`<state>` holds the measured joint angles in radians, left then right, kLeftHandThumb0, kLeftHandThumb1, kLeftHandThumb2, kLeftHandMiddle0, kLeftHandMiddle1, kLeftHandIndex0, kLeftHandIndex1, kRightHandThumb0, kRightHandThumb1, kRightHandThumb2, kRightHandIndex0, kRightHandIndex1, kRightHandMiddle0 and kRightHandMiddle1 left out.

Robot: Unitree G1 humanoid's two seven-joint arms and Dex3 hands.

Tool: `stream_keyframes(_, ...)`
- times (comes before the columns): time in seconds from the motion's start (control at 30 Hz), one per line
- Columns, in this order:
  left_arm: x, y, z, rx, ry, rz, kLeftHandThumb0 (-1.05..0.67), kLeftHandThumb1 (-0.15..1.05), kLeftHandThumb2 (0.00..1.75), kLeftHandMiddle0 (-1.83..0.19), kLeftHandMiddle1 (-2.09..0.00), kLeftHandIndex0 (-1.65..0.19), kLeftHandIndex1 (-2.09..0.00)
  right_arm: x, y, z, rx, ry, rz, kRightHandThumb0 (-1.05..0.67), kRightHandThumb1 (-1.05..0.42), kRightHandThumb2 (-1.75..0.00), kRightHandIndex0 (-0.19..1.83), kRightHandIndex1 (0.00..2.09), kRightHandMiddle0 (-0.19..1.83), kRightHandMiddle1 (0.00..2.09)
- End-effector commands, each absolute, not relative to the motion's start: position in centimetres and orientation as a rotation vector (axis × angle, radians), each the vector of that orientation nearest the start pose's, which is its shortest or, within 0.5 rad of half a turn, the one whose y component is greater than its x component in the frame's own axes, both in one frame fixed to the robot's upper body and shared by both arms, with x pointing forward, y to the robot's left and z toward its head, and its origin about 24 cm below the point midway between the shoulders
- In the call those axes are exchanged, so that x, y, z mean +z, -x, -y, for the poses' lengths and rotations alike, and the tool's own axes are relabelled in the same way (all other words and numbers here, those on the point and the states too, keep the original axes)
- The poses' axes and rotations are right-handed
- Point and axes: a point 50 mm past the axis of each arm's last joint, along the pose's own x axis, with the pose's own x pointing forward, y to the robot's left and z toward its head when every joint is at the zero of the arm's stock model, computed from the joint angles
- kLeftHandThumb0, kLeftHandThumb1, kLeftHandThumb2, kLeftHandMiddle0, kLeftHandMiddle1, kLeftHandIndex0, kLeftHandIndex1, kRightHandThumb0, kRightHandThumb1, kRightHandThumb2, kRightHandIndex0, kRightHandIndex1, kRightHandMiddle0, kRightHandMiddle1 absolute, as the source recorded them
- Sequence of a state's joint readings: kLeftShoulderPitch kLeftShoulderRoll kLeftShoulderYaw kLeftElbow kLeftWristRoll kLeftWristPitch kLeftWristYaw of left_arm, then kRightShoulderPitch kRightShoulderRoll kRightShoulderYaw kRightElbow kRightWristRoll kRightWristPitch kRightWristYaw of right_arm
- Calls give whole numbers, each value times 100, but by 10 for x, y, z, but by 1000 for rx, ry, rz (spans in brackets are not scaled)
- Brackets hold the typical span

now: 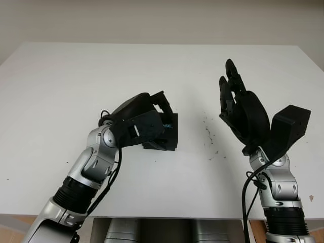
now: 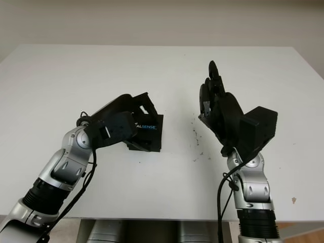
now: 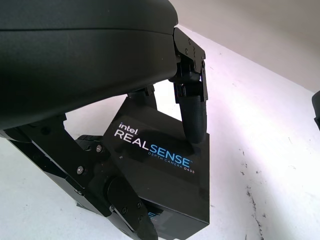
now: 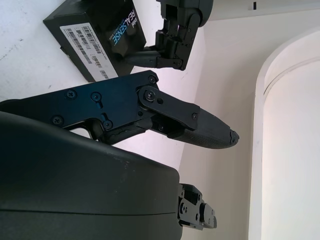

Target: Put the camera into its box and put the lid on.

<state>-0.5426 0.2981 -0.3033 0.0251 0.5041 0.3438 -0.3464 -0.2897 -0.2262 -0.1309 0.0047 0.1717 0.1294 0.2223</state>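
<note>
A black camera box (image 1: 170, 132) printed "RealSense" sits near the middle of the white table (image 1: 76, 76), with its lid (image 3: 160, 160) on top. My left hand (image 1: 157, 124) is shut on the box. One of its fingers (image 3: 194, 117) presses the lid's far edge and another (image 3: 127, 212) hooks the near side. The box (image 4: 97, 37) looks slightly tilted in this grasp. My right hand (image 1: 235, 98) is open and raised above the table to the right of the box, well apart from it, with its fingers (image 4: 200, 127) pointing up.
Small dark specks (image 1: 208, 132) mark the table between the box and my right arm. The table's front edge (image 1: 162, 218) runs under both forearms.
</note>
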Motion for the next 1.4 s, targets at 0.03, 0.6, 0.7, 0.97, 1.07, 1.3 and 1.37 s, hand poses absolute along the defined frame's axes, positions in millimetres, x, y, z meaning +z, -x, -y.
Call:
stream_keyframes(0.03, 141, -328, -108, -403, -903, 81, -10, 100, 5, -39, -169, -20, -152, 120, -302, 192, 167, 45, 174, -60, -105, -74, -19, 0, -19, 0)
stream_keyframes(0.6, 114, -308, -118, -407, -877, 18, -27, 97, 5, -18, -124, -4, -125, 121, -303, 194, 183, 57, 181, -59, -105, -75, -19, 0, -19, 0)
stream_keyframes(0.7, 114, -305, -118, -497, -948, -35, -61, 93, 5, 2, -33, 4, -35, 122, -303, 195, 183, 57, 184, -60, -105, -75, -19, 0, -19, 0)
stream_keyframes(0.97, 114, -298, -120, -591, -1093, -39, -97, 104, 31, 19, 0, 19, 0, 124, -304, 194, 187, 73, 188, -61, -105, -75, -19, 0, -19, 0)
stream_keyframes(1.07, 115, -298, -120, -582, -1118, -49, -100, 105, 63, 19, 0, 19, 0, 124, -304, 194, 183, 62, 188, -60, -105, -74, -19, 0, -19, 0)
stream_keyframes(1.3, 123, -295, -135, -438, -921, -9, -90, 105, 75, 19, 0, 19, 0, 122, -305, 195, 183, 60, 183, -60, -105, -74, -19, 0, -19, 0)
stream_keyframes(1.37, 125, -294, -141, -359, -846, 19, -89, 105, 74, 19, 0, 19, 0, 122, -306, 195, 183, 58, 187, -60, -105, -74, -19, 0, -19, 0)
